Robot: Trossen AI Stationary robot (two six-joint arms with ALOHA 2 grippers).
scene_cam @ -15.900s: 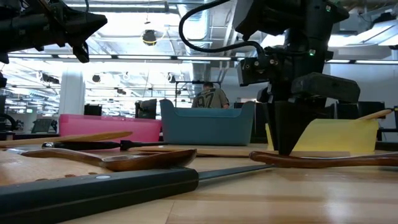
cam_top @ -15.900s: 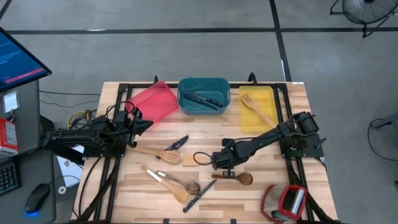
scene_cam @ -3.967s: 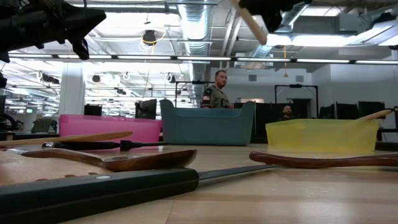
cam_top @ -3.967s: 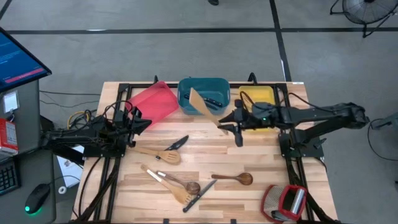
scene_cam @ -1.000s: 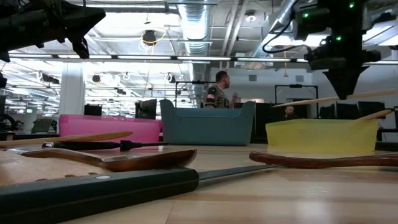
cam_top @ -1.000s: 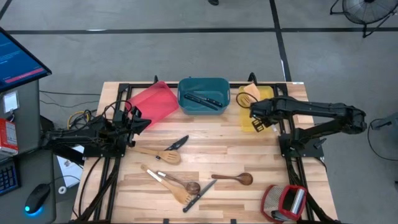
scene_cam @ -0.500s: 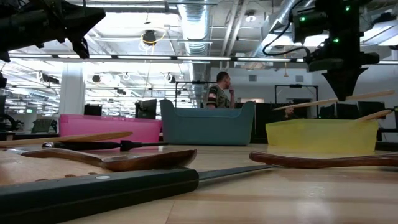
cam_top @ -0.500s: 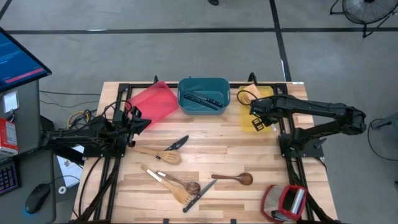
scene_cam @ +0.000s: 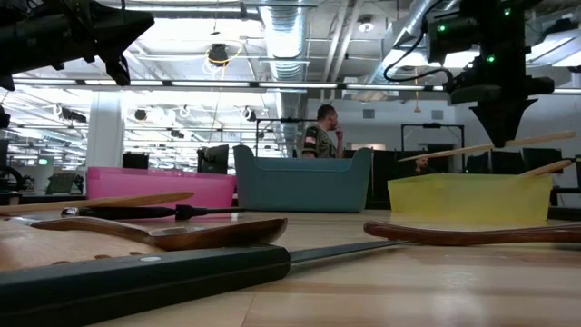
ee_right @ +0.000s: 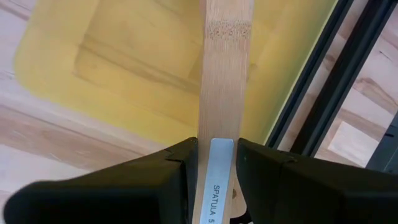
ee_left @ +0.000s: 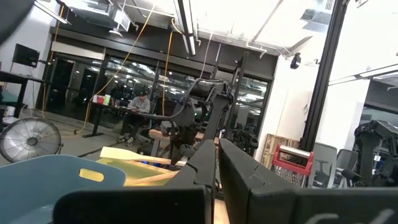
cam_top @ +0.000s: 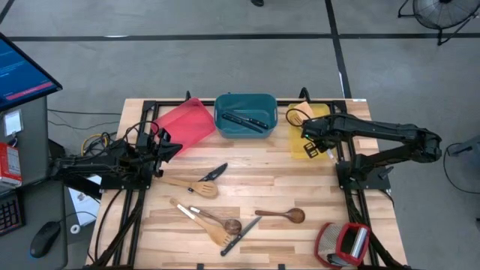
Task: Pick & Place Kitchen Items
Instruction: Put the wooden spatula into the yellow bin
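Observation:
My right gripper is shut on a light wooden spatula and holds it above the yellow tray at the table's far right. The spatula's head shows over the tray's far left corner. A second wooden utensil's tip sticks out of the yellow tray. My left gripper is shut and empty, raised at the table's left near the red tray. Black-handled knives lie in the teal tray. More wooden utensils and knives lie on the table. My right gripper pinches the spatula's flat handle between its two fingers, at a strip labelled "SPATULA 5". The fingers point down from above and lie across the handle. The spatula is lifted clear above the yellow tray, nearly level, one end slightly higher.
On the table's near half lie a wooden spatula, a knife, a dark wooden spoon and a cluster of utensils. A red-and-silver object stands at the near right corner. A person stands beyond the table.
My right gripper has moved up and toward the table's far right with the spatula, which is now held nearly level above the yellow tray.

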